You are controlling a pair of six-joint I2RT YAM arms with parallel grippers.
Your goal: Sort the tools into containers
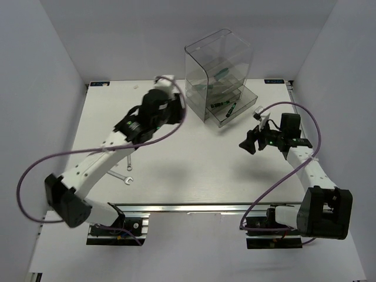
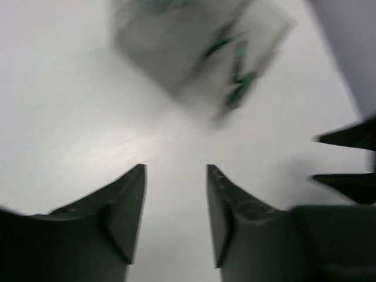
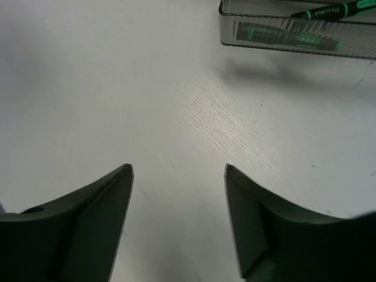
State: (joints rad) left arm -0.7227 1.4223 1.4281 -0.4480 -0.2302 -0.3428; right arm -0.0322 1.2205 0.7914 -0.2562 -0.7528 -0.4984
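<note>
The smoky clear drawer unit [image 1: 218, 64] stands at the back centre, with two lower drawers pulled out toward the right. Green-and-black screwdrivers [image 1: 224, 106] lie in the lowest open drawer, and more show higher up inside the unit. In the right wrist view the open drawer [image 3: 294, 44] with screwdrivers [image 3: 288, 34] is at the top right. A silver wrench [image 1: 124, 178] lies on the table by the left arm; a second wrench [image 1: 130, 160] pokes out from under that arm. My left gripper [image 1: 176, 108] [image 2: 176, 167] is open and empty, left of the unit. My right gripper [image 1: 247, 144] [image 3: 178, 168] is open and empty, in front of the drawers.
The white table [image 1: 194, 170] is walled in white on the left, the back and the right. The left wrist view is blurred; it shows the drawer unit [image 2: 194, 47] and my right gripper's fingers [image 2: 346, 138] at its right edge. Purple cables loop off both arms.
</note>
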